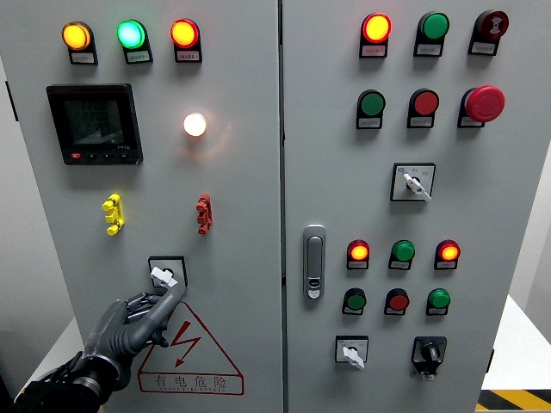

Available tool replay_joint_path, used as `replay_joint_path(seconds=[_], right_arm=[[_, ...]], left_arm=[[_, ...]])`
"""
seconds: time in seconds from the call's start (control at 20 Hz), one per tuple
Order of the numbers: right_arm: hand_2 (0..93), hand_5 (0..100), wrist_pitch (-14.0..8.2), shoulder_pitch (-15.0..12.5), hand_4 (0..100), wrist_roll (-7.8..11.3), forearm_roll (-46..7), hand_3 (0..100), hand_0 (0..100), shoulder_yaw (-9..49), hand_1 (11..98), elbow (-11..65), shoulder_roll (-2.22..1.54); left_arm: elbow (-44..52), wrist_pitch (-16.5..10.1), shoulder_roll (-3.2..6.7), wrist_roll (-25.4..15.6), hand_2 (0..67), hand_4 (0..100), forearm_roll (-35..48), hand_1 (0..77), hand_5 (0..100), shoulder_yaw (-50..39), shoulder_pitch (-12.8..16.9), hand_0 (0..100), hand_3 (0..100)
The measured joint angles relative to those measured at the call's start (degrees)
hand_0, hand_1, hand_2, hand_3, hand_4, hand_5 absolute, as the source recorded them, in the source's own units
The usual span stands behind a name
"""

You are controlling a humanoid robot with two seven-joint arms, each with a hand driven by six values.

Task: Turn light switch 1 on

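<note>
The left hand (129, 325) is nearest, rising from the lower left corner. Its index finger (172, 297) is stretched up and touches the lower right of the switch (164, 276); the other fingers are curled in loosely and hold nothing.

The switch is a small rotary one with a white knob on a black square plate, low on the left door (241, 215) of a grey cabinet. Its knob points up and left. Just below it sits a red triangle sticker (191, 353) with a lightning bolt, partly behind the hand.

Above the switch are a yellow clip (113, 213) and a red clip (203, 213), well apart. Higher up a white lamp (195, 125) glows, with a dark meter (94, 123) to its left. Along the top of this door shine an amber lamp (76, 36), a green lamp (131, 34) and a red lamp (183, 33).

The right door (516, 198) carries a metal handle (314, 261) near its left edge, rows of red and green buttons, a red mushroom button (485, 102), and three more rotary switches: one at mid height (413, 181), two near the bottom (351, 351) (429, 353).
</note>
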Motion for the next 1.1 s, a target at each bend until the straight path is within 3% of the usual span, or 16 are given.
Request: replay_joint_path(seconds=[0.2,0.35,0.6,0.7,0.9,1.1], right_arm=[[0.0,10,0.00,0.00,19,0.00,0.00,20,0,0.00,20.3,-0.01,0.01],[0.0,10,0.00,0.00,19,0.00,0.00,20,0,0.00,20.2,-0.01,0.01],[0.0,10,0.01,0.00,19,0.00,0.00,20,0,0.00,20.4,-0.01,0.01],[0.0,10,0.01,0.00,19,0.00,0.00,20,0,0.00,20.4,-0.01,0.00],[0.0,10,0.00,-0.01,19,-0.01,0.00,20,0,0.00,20.3,-0.01,-0.03],[0.0,10,-0.03,-0.01,19,-0.02,0.00,20,0,0.00,20.3,-0.02,-0.01]], left_arm=[[-0.82,0.02,1.38,-4.34,51.5,100,-0.69,53.4,57,1.14,2.33,0,84],[-0.92,0.05,2.58,-8.11,51.2,96,-5.62,53.4,51,1.66,4.57,0,83],[1.03,-0.86,3.74,-17.65,46.9,88,-13.31,53.0,50,2.71,11.59,0,78],[2.63,-2.26,4.72,-21.69,39.1,80,-13.98,52.0,51,4.26,14.62,0,68],[7.37,-2.96,7.45,-27.93,33.1,62,-16.38,46.4,52,10.39,21.21,0,43],[19.67,-2.55,7.90,-33.27,30.1,59,-21.92,40.0,54,17.26,25.04,0,39]])
